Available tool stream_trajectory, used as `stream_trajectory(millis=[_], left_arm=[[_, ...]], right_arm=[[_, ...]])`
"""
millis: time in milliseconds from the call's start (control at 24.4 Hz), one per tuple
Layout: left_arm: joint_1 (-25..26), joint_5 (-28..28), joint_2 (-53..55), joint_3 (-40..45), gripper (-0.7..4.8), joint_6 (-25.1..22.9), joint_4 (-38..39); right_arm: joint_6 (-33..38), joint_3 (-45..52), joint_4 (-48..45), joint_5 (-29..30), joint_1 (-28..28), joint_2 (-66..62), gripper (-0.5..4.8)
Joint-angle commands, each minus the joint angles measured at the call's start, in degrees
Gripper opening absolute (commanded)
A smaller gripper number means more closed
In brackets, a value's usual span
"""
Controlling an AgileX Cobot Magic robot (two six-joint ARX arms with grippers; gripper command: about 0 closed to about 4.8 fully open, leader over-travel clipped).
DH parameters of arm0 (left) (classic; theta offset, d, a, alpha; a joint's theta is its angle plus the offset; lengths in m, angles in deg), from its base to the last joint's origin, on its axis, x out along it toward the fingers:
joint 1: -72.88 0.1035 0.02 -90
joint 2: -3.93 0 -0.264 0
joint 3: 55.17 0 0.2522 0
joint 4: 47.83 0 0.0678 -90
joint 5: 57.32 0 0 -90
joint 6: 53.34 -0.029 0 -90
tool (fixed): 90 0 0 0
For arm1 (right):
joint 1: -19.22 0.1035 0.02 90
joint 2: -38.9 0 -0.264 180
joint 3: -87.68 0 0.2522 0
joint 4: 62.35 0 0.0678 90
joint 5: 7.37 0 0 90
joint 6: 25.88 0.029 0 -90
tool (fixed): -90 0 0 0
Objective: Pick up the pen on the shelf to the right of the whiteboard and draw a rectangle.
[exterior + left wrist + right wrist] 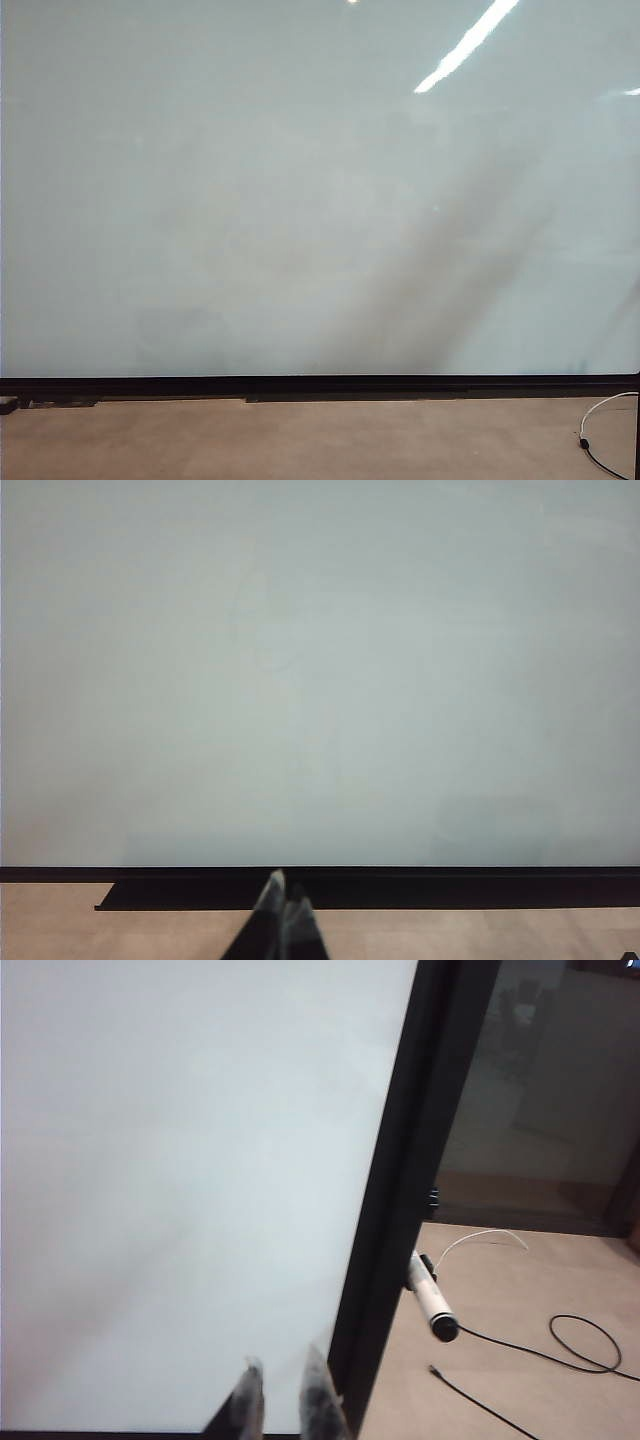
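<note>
Whiteboard (300, 200): one, one pen (432, 1303) beside; right claw (281, 1390) seemingly narrow, left claw (284, 900) closed.

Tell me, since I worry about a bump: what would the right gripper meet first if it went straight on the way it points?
Probably the whiteboard near its black edge; the right gripper, jaws slightly apart, points there. The pen sits off to the side. Depth is unclear.

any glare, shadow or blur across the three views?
Exterior view: ceiling-light glare streak on the whiteboard, broad diagonal shadow lower right. Left wrist view: even light, left gripper tips soft. Right wrist view: board washed out, right gripper blurred, pen fairly sharp.
</note>
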Motion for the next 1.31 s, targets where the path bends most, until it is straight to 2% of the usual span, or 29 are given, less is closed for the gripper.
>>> stream_trajectory(millis=[41, 369, 616, 698, 821, 944, 1314], left_arm=[[0.0, 0.2, 0.0, -0.2, -0.04, -0.2, -0.3], [0.0, 0.2, 0.0, -0.2, -0.04, -0.2, -0.3], [0.0, 0.2, 0.0, -0.2, -0.04, -0.2, -0.3], [0.0, 0.2, 0.0, -0.2, -0.04, -0.2, -0.3], [0.0, 0.2, 0.0, -0.2, -0.04, -0.2, -0.3], [0.0, 0.2, 0.0, -0.2, -0.04, -0.2, -0.3], [0.0, 0.2, 0.0, -0.2, -0.04, -0.2, -0.3]], right_arm=[[0.0, -0.3, -7.6, 3.7, -3.1, -5.4, 1.28], [0.2, -0.6, -20.9, 10.2, -9.9, -20.1, 1.32], [0.2, -6.2, -24.1, 16.2, -13.4, -32.3, 1.33], [0.2, -9.4, -26.0, 18.8, -14.8, -38.0, 1.50], [0.1, -11.5, -27.2, 20.1, -15.3, -41.8, 1.56], [-0.2, -12.5, -30.3, 21.2, -15.5, -45.2, 1.87], [-1.3, -13.6, -33.9, 23.7, -19.7, -49.6, 1.91]])
